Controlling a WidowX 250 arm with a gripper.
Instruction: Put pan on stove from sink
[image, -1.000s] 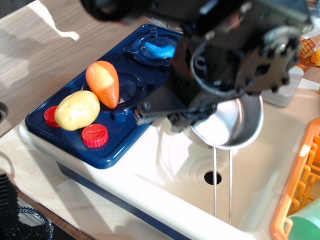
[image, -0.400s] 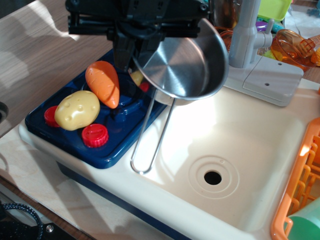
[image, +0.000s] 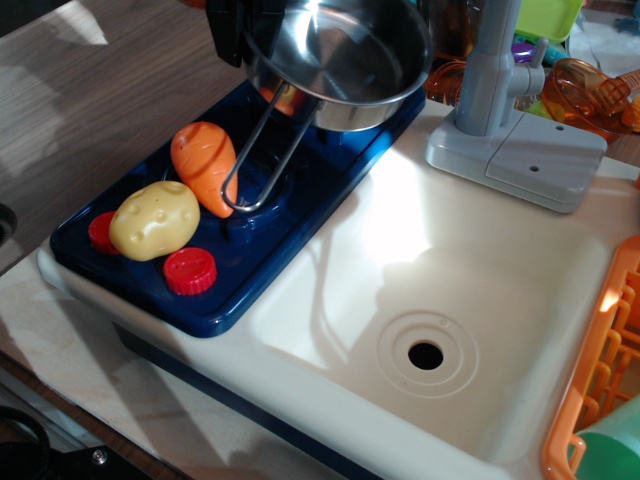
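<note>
The shiny steel pan (image: 345, 50) hangs tilted over the back part of the dark blue stove (image: 300, 215). Its two-wire loop handle (image: 255, 160) points down and forward and ends near the front burner. My gripper (image: 252, 40) is a dark shape at the top left, shut on the pan's left rim, and mostly cut off by the frame edge. The cream sink (image: 500, 270) with its round drain hole (image: 425, 354) lies to the right, with nothing in it. The grey faucet (image: 487, 70) stands behind it.
An orange toy carrot (image: 203, 165) and a yellow potato (image: 155, 220) lie on the stove's left side, next to two red knobs (image: 190, 270). An orange dish rack (image: 600, 370) borders the sink on the right. Coloured toys sit behind the faucet.
The pan has been lifted out of the sink and carried left and back, from above the basin to above the stove's back burner. The arm no longer covers the sink.
</note>
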